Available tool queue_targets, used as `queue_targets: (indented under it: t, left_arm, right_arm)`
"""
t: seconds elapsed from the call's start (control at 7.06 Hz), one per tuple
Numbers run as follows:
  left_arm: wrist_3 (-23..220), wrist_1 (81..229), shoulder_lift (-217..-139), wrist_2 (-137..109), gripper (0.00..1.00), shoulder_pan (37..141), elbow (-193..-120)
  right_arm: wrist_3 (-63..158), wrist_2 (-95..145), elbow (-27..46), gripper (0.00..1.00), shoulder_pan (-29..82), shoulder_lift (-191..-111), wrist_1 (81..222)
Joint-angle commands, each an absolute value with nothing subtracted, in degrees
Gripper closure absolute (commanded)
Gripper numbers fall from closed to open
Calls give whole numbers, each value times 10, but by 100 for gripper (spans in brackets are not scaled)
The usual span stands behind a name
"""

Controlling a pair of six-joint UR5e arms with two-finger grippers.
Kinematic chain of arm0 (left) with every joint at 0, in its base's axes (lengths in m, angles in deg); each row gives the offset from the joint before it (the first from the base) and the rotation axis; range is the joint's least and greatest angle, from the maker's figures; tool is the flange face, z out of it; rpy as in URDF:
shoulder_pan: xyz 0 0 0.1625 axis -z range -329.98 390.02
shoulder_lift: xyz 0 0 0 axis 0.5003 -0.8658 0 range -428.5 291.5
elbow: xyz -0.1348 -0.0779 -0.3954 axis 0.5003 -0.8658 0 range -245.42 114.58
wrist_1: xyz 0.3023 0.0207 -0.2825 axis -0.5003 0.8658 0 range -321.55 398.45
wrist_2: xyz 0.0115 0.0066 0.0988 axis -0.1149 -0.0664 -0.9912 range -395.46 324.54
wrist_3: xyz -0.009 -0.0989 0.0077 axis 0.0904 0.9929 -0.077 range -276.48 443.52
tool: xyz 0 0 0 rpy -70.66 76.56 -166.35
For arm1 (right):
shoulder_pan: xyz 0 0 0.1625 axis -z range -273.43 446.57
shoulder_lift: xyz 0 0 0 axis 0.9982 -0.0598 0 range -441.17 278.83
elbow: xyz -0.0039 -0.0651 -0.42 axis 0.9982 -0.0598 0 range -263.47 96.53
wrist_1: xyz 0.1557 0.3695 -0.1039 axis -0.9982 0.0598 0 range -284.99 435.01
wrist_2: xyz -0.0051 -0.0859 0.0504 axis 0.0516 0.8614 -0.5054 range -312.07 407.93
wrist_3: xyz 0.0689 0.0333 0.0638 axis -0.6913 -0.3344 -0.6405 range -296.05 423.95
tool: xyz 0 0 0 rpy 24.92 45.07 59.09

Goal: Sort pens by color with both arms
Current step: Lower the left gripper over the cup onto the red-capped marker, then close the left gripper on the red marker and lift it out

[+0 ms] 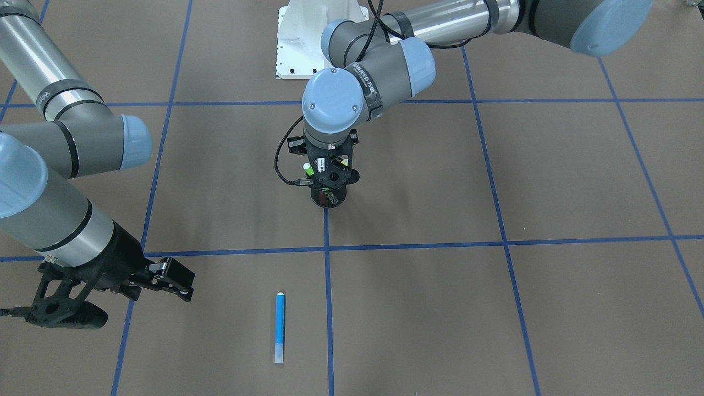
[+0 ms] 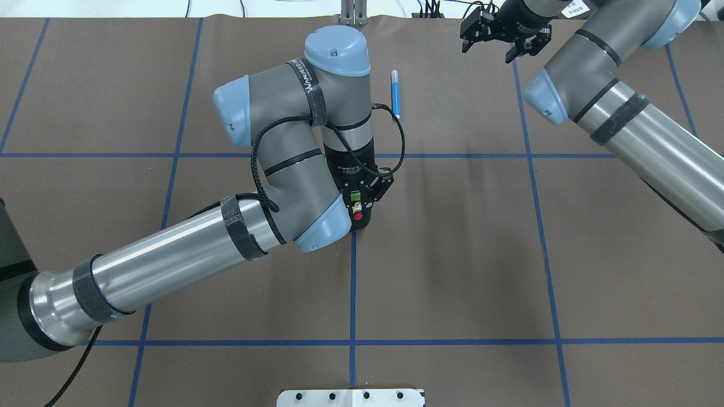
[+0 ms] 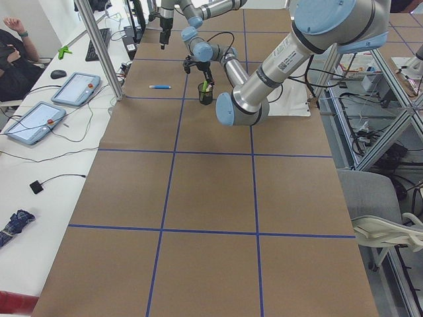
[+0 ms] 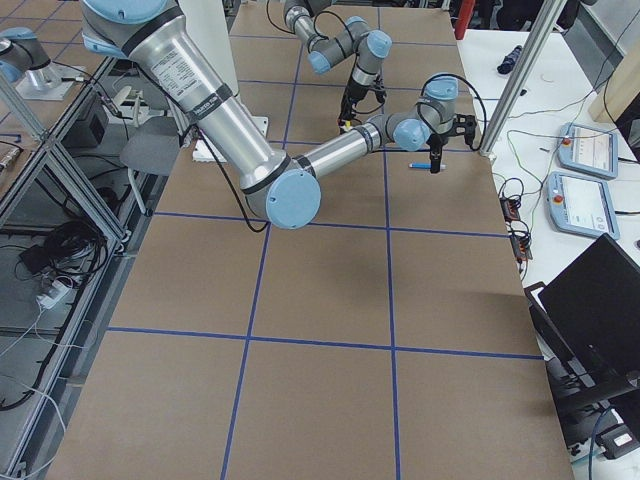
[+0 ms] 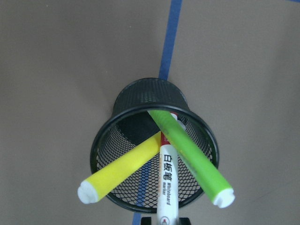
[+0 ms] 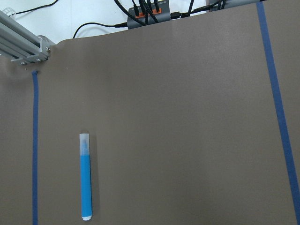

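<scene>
A black mesh cup [image 1: 329,199] stands at the table's middle and holds three pens. In the left wrist view the yellow highlighter [image 5: 123,172], the green highlighter [image 5: 194,159] and the white marker with red caps [image 5: 167,176] lean in the cup [image 5: 140,96]. My left gripper [image 1: 328,177] hangs straight over the cup [image 2: 362,225], with its fingers close against the white marker's upper end. The blue highlighter [image 1: 280,327] lies flat on the table's far side, also in the overhead view [image 2: 395,93] and the right wrist view [image 6: 85,183]. My right gripper [image 1: 118,300] is open and empty, beside it.
Blue tape lines [image 1: 328,308] split the brown table into squares. The white pedestal base [image 1: 322,38] sits at the robot's edge. In the exterior left view a metal post [image 3: 99,49] and tablets [image 3: 73,89] stand by the table's far edge.
</scene>
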State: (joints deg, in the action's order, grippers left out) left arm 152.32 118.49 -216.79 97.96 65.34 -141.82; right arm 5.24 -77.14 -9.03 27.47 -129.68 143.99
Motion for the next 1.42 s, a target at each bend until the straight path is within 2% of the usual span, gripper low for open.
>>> queue_targets:
  t: [0.0,0.14,0.28,0.85,1.13,1.27]
  left_arm:
    - [1524,1187,-2168,980,82,653,-1420]
    - [1524,1185,-2167,980,94,654,-1428]
    - [1525,1176,-2164,980,100,657,-1458]
    - [1525,1018,-2143,980,100,664,-1628]
    - [1525,1015,-2117,978,100,668,-1702]
    - [1522,1023,-2118,963,100,692,-1701]
  right_arm:
    - [53,-771,-89,0,275,-1301,1438]
    - [53,-771,-89,0,274,-1301,1437]
    - [53,-771,-89,0,274,-1300,1437]
    - [52,-773,-87,0,273,-1300,1439]
    - [52,-773,-85,0,273,-1299,1439]
    - [52,-774,-84,0,274,-1299,1438]
